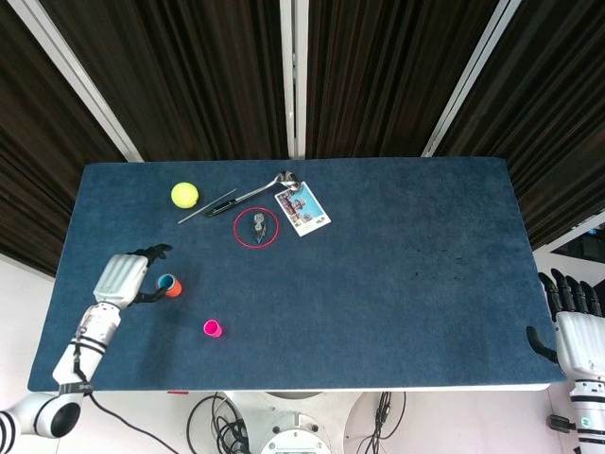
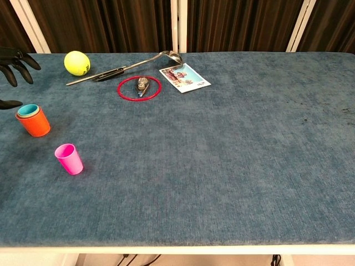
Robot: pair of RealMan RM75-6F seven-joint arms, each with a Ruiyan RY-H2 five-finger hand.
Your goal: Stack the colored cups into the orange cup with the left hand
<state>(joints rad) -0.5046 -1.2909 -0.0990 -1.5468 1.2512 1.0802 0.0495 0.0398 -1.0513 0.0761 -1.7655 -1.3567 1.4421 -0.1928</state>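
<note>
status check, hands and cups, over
Left hand open beside orange cup. Blue cup nested inside. Pink cup loose, path clear. Right hand idle.

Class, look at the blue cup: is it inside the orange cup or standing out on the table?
Inside. The blue cup sits nested in the orange cup, only its rim showing above the orange rim.
</note>
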